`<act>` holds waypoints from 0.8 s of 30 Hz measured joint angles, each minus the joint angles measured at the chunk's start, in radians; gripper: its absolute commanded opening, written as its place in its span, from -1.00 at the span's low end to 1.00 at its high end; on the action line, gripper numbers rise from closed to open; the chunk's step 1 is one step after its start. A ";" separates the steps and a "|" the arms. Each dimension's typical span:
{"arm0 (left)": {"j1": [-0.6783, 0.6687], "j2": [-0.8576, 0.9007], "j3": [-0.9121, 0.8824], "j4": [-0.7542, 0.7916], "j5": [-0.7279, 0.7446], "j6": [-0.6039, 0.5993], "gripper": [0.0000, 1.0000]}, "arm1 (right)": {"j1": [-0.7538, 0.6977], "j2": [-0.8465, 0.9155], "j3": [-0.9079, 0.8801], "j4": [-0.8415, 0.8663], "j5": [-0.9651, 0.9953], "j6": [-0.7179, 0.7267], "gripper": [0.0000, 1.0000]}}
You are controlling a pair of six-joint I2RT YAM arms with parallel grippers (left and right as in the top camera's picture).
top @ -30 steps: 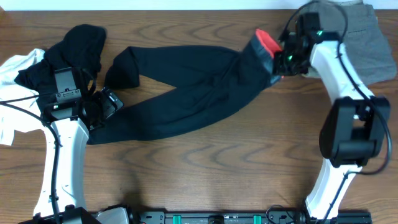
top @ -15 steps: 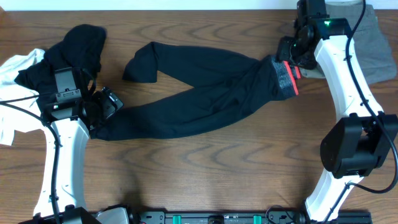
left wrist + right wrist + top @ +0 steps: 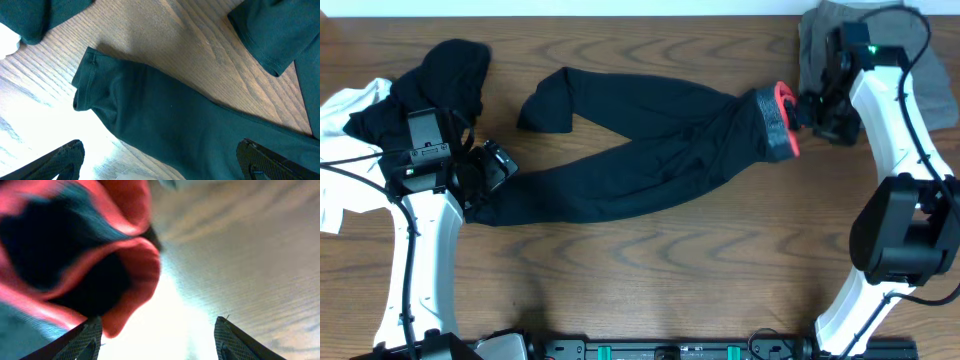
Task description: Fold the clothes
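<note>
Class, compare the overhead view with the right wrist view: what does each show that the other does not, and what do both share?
Only the overhead view shows the full black trousers with both legs spread, the black garment, the white T-shirt, the grey shorts and the left gripper. Only the right wrist view shows up close the right gripper, its fingertips standing apart with nothing between them. Both show the coral-red waistband and the wooden table.

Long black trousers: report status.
Left fingers open over a leg cuff. Right fingers open beside coral-red waistband. Long black trousers sprawled, unfolded. Grey shorts near waistband.
</note>
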 measured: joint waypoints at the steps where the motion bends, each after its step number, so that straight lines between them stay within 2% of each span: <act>1: 0.000 0.000 0.000 0.000 0.000 0.000 0.96 | -0.014 0.000 -0.025 0.006 -0.008 0.000 0.38; 11: 0.000 0.000 0.000 0.000 0.000 0.030 0.96 | -0.232 0.001 -0.251 0.250 -0.266 0.000 0.16; 22: 0.000 0.000 0.000 0.000 0.000 0.030 0.96 | -0.152 0.001 -0.303 0.408 -0.397 0.006 0.15; 23: 0.000 0.000 0.000 0.000 0.000 0.030 0.96 | -0.143 0.000 -0.303 0.416 -0.401 0.010 0.11; 24: 0.000 0.000 0.000 0.000 0.000 0.031 0.96 | -0.135 0.001 -0.303 0.422 -0.404 0.014 -0.03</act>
